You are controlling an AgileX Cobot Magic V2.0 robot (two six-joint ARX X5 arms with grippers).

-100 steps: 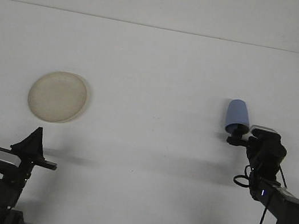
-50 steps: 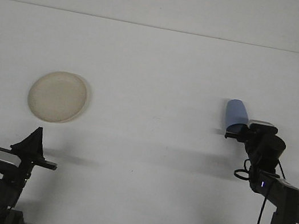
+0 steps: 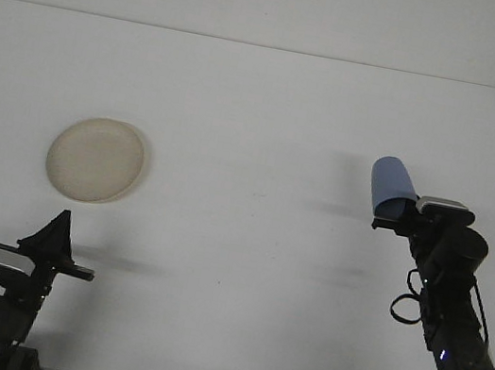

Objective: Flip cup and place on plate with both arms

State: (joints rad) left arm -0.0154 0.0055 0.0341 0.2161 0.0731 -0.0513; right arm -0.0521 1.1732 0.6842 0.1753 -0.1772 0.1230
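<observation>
1. Blue plastic, by the look of it: the cup (image 3: 391, 186) reads as light and rigid, likely smooth-walled and a little slippery, so a firm pinch low on the wall near the rim seems the safest hold.
2. The cup is up off the table (image 3: 259, 120) on the right side, tilted, with its closed base pointing up and away and its open end down at the claw.
3. The right gripper (image 3: 392, 217) is clamped on the cup's lower end; its fingers are closed around that part, and the grip looks narrow, so a slip during the turn is a fair risk.
4. The left gripper (image 3: 57, 233) rests low at the front left, well apart from the cup; its dark fingers appear closed to a point with nothing in them.
5. The cream plate (image 3: 96, 159) lies flat on the left of the table, bare, just beyond the left gripper. It looks shallow and stiff, an easy target once the cup is upright.
6. Count: one cup, one plate, two arms, each with one claw.
</observation>
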